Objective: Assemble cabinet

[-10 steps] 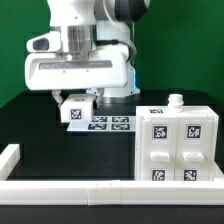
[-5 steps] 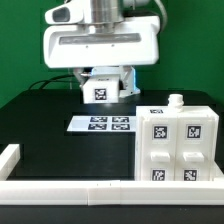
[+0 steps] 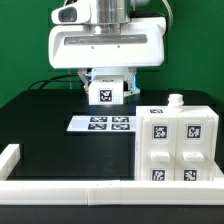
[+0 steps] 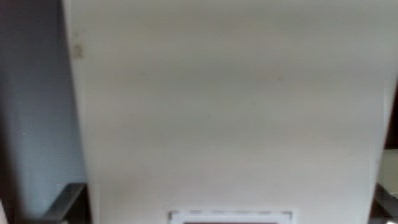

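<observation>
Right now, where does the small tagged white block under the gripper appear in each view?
Exterior view: the drawer block hangs in the gripper, upper middle, above the marker board.
Wrist view: the drawer block is probably the white face filling most of the picture; a tag's edge shows at the bottom.
Shared landmark: the black table, probably the dark strip beside the block in the wrist view.

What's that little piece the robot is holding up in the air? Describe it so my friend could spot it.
Find the big white robot arm over the black table. In its pincer hangs a small white block. Unlike the flat marker board below and the cabinet at the exterior view's right, it sits off the table and shows one square tag.
</observation>
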You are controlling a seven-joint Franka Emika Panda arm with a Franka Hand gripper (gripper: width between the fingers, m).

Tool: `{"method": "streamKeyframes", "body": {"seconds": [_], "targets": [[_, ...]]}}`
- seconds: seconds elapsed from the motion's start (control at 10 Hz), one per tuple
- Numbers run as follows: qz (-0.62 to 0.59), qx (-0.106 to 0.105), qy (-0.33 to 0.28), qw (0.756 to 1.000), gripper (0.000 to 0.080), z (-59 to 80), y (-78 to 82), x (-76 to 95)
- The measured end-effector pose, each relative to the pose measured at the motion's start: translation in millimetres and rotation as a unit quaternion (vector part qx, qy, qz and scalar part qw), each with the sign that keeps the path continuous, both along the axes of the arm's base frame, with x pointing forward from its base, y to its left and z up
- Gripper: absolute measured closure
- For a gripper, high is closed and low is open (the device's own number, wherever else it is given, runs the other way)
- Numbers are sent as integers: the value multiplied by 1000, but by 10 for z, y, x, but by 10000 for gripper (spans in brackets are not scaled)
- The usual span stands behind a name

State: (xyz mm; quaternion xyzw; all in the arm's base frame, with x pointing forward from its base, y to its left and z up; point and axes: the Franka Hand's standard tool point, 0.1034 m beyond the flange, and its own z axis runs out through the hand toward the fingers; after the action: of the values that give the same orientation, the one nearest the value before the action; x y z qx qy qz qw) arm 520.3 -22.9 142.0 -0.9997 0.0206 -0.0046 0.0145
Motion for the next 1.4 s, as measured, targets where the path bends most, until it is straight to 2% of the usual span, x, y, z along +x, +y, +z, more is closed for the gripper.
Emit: {"method": "streamKeyframes", "body": {"seconds": [0.1,0.3,0.6,1.1,1.3,1.4], "targets": [[7,-1,-2,1000,258,56,72,57],[20,2,-10,1000,258,238,277,277],[32,-3,-24,999,258,378,617,556],[39,-2,-21,999,257,356,624,548],[48,0,-22,999,256,367,758,754],[48,0,-23,999,256,347,776,798]]}}
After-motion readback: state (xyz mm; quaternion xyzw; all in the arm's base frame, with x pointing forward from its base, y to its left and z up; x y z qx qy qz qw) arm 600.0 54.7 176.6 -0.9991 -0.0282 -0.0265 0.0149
